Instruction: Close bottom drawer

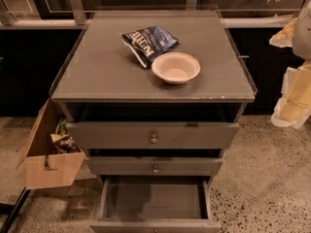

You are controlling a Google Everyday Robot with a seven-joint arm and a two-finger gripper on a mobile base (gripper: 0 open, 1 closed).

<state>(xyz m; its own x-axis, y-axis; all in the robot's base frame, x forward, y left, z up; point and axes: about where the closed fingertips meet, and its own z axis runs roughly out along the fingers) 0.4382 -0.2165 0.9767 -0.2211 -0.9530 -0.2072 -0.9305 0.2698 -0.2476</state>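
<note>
Bottom drawer (154, 200), lowest of three in the cabinet (97, 67), stands pulled far out towards the camera, its bare interior exposed. Above it, the middle drawer (121, 166) and the top drawer (112, 135) each sit slightly out from the frame, each with a small round knob at centre. A cardboard box (48, 171), flaps open, rests on the speckled floor (262, 178) against the cabinet's left side. The gripper (295, 98) hangs at the right edge, beside the cabinet and well apart from the drawers; it is open. On the cabinet top lie a blue chip bag (148, 41) and, touching it, a white bowl (175, 67).
</note>
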